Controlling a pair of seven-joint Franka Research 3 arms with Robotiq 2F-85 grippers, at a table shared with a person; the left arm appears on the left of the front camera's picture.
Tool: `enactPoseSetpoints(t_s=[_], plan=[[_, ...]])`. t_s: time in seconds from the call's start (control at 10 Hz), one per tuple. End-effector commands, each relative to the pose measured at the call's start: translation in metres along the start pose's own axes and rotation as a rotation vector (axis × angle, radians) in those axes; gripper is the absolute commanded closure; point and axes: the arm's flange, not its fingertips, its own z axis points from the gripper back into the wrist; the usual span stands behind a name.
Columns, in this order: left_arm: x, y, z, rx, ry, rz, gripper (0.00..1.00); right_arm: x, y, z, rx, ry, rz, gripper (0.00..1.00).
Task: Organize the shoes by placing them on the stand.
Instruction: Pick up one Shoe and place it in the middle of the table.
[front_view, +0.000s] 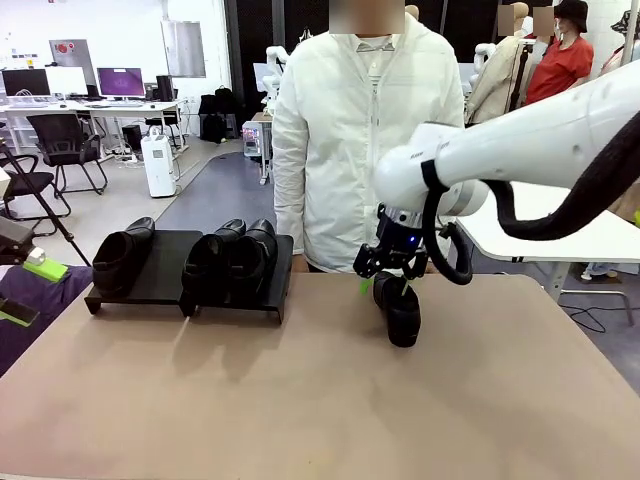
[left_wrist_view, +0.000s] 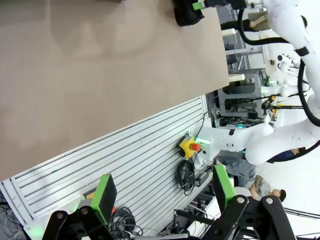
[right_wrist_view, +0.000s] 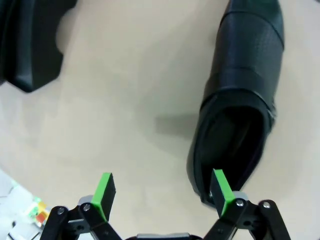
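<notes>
1. The stand (front_view: 160, 275) is sitting at the far left of the bench (front_view: 300, 400) and carrying three shoes: one shoe (front_view: 122, 255) on its left section, a pair (front_view: 232, 258) side by side on its right.
2. The fourth shoe (front_view: 400, 312) is lying loose on the bench, well apart from the stand, so one placement is remaining by my judgement.
3. The right tool (front_view: 385, 272) is hovering wide over that shoe's heel, one pad (right_wrist_view: 220, 190) at the opening, gripping nothing.
4. The left tool (left_wrist_view: 162, 192) is waiting wide and empty off the bench edge.

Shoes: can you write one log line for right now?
stand: matte-black low stand holds three black leather shoes | table: fourth black leather shoe | right gripper: open above it | left gripper: open
</notes>
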Motion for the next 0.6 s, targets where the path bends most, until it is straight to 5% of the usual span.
enactPoseSetpoints(t_s=[0.0,0.4,0.5], plan=[[0.001,-0.001,0.0,-0.02,-0.01,0.002,0.0,0.01,-0.003,-0.019,-0.09,-0.021,-0.073,0.0],[0.001,-0.001,0.0,-0.02,-0.01,0.002,0.0,0.016,0.0,-0.041,-0.137,-0.038,-0.082,0.0],[0.001,-0.001,0.0,-0.02,-0.01,0.002,0.0,0.016,0.0,-0.042,-0.161,-0.036,-0.091,0.6]])
